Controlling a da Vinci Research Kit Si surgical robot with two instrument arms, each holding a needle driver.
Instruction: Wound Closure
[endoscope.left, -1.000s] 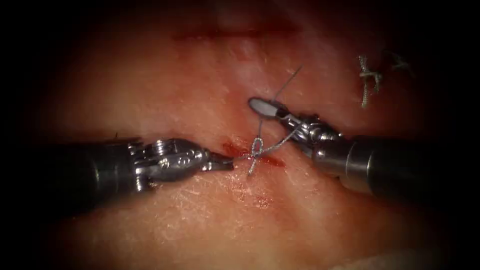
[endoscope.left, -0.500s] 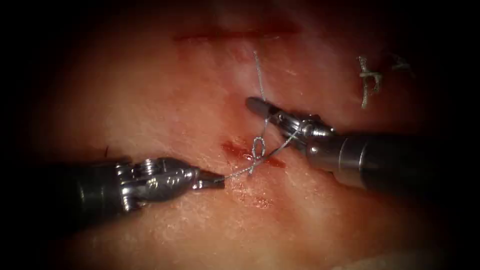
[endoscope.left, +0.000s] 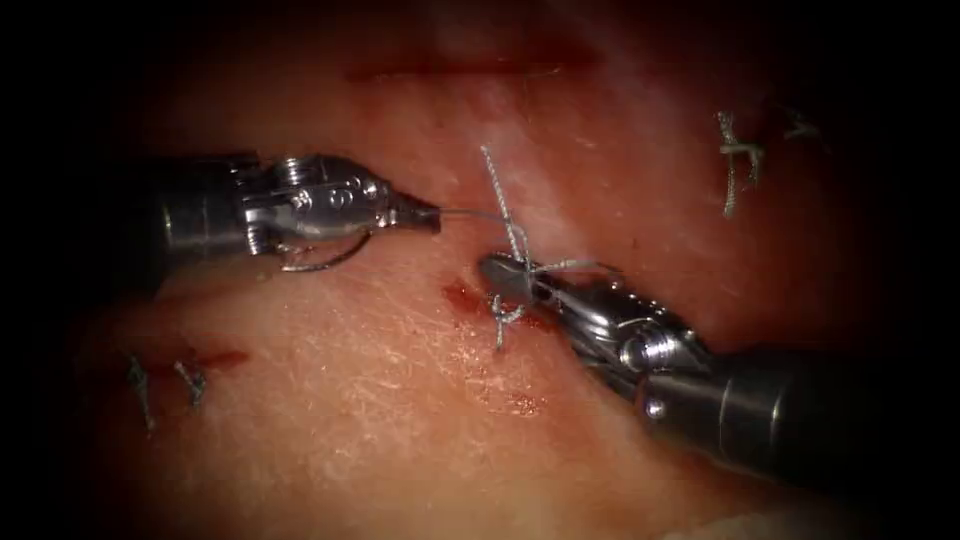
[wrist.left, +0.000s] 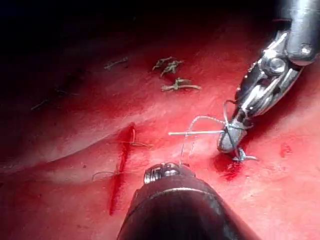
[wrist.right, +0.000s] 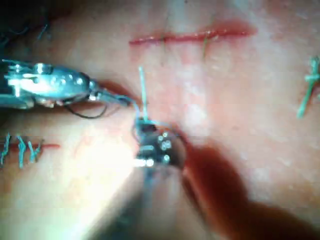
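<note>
The left tool (endoscope.left: 425, 214) reaches in level, jaws shut on the thread (endoscope.left: 470, 214), which runs sideways to the right tool (endoscope.left: 497, 274), slanting upward, tips closed over the knot at the cut (endoscope.left: 462, 297).

Pale grey thread (endoscope.left: 505, 215) crosses pinkish-red tissue (endoscope.left: 380, 400) with dark red fluid (endoscope.left: 462, 296); tools silver.

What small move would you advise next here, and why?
Probably ease the left arm's steel tool, shut on the thin grey thread, gently leftward: that thread wraps the right arm's steel tool just above the knot on the pink tissue's cut. What may be the curved needle lies free under the left tool.
</note>
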